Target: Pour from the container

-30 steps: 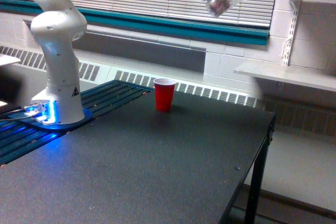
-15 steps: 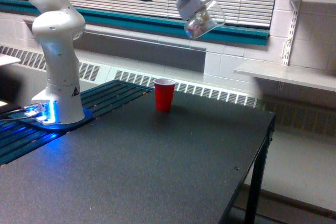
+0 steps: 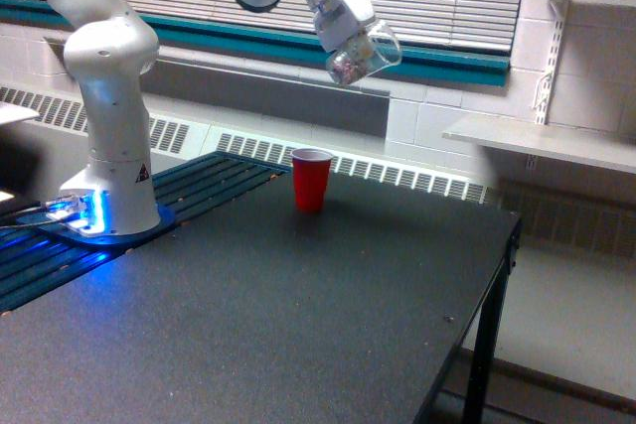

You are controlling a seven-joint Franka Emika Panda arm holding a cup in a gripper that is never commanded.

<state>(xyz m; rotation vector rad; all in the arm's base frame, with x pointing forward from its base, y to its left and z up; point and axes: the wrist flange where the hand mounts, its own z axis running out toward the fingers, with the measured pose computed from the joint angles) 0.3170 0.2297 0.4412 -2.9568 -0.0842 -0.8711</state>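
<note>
Presently, the exterior view, the only one supplied, shows the gripper (image 3: 350,45) closed around the container (image 3: 360,54), a small clear cup carried in the air above the red cup (image 3: 311,179) and slightly toward the exterior view's right of it. The container is tilted, its mouth pointing away from the red cup toward the exterior view's right, and pinkish-brown bits are gathered at its lower end. The fingers themselves cannot be made out; the grip appears to sit on the container's side wall. The red cup stands upright on the black table (image 3: 298,325), well below the container and not touching it.

Judged from this view, the container is light, thin-walled plastic: smooth, liable to slip or flex under a hard squeeze. Hold is best kept on the side wall nearer the base, clear of the rim, with moderate force. The loose bits are likely to shift and pour out abruptly once the mouth dips.
</note>
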